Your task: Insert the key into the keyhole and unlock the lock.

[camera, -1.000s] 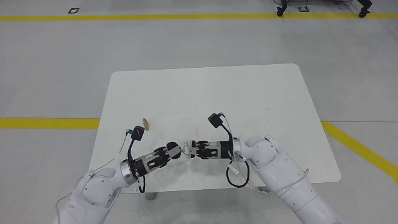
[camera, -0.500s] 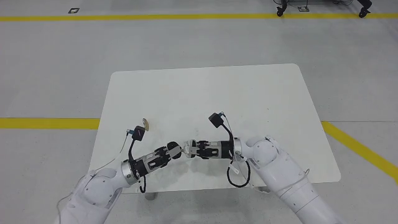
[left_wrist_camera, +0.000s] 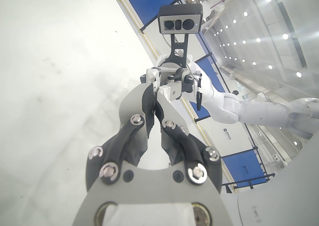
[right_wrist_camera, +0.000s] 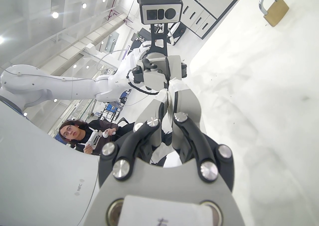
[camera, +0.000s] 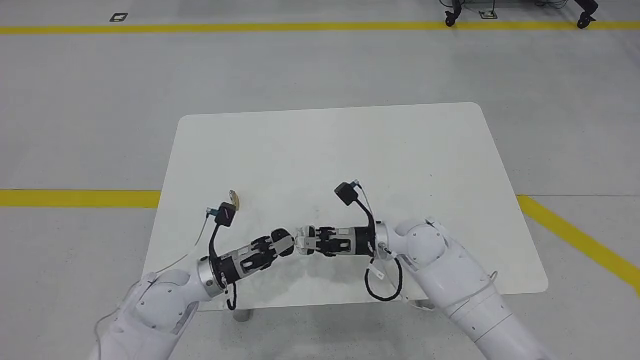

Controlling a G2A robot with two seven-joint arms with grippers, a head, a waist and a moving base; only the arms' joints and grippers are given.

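Two grippers meet tip to tip above the front-centre of the table [camera: 420,150]; the left gripper [left_wrist_camera: 154,108] has its fingers pressed together at the tips; the right gripper [right_wrist_camera: 169,102], its fingertips wrapped in white tape, is likewise clenched, with only a thin slit between the fingers. We cannot make out the key; if it is present, it is hidden in the pinch where the two sets of tips touch, and we cannot tell which gripper carries it.

The lock [right_wrist_camera: 274,11], a brass padlock with a silver shackle, lies flat on the table toward the robot's left, beside the left arm's wrist and apart from both sets of fingertips; neither gripper touches it; its shackle appears seated in the body, so we judge it locked.

We judge the task to be at an early stage: no insertion has been made. What is left: settle the key in one gripper; bring it to the lock; steady the lock; align key with keyhole; insert; turn.
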